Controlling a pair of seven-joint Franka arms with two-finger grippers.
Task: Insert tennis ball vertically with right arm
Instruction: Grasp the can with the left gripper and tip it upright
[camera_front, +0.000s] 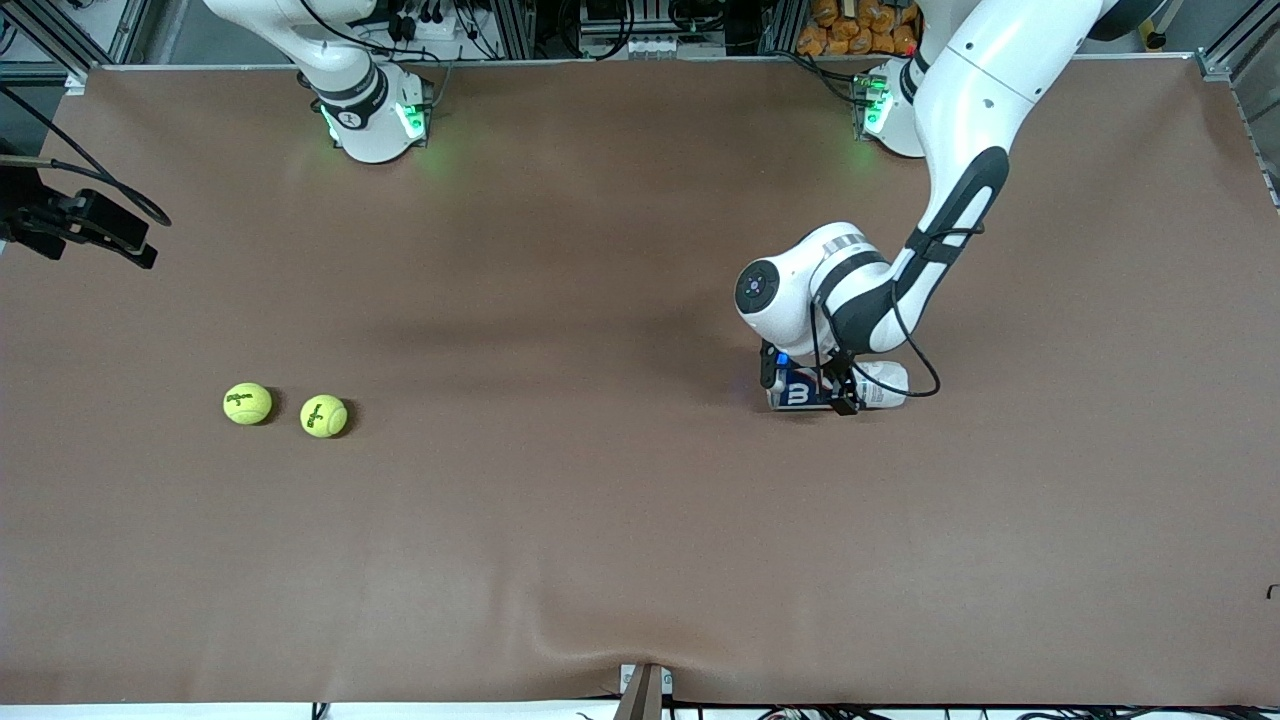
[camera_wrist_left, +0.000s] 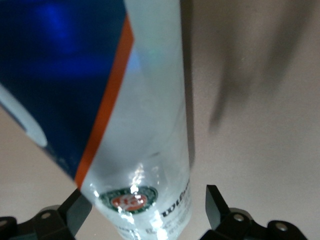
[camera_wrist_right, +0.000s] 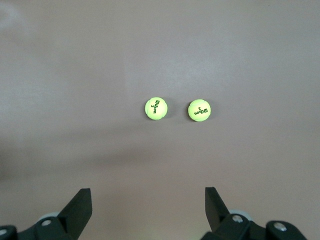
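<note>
While most of the brown tabletop (camera_front: 600, 520) lies bare, the left arm (camera_front: 960, 150) reaches down from its base at the top of the front view and bends low over the left arm's half of the surface. Its wrist hides much of a clear tennis ball can (camera_front: 880, 383) lying on its side there, so only the blue label and the pale end show. The left gripper (camera_front: 806, 381) stands with its jaws wide, one finger on each side of the can; in the left wrist view the can (camera_wrist_left: 145, 150) fills the frame between the fingertips (camera_wrist_left: 216, 202), too close and blurred to tell whether they touch it. Only the base and lower links of the right arm (camera_front: 350, 80) and, at the left edge, part of its raised gripper show in the front view, the rest being out of the picture. The right gripper (camera_wrist_right: 148, 210) is seen in its own wrist view, jaws wide and holding nothing, high over two tennis balls. These balls (camera_front: 247, 403) (camera_front: 324, 416) rest near each other toward the right arm's end of the tabletop, apart and not touching, well apart from the can.
</note>
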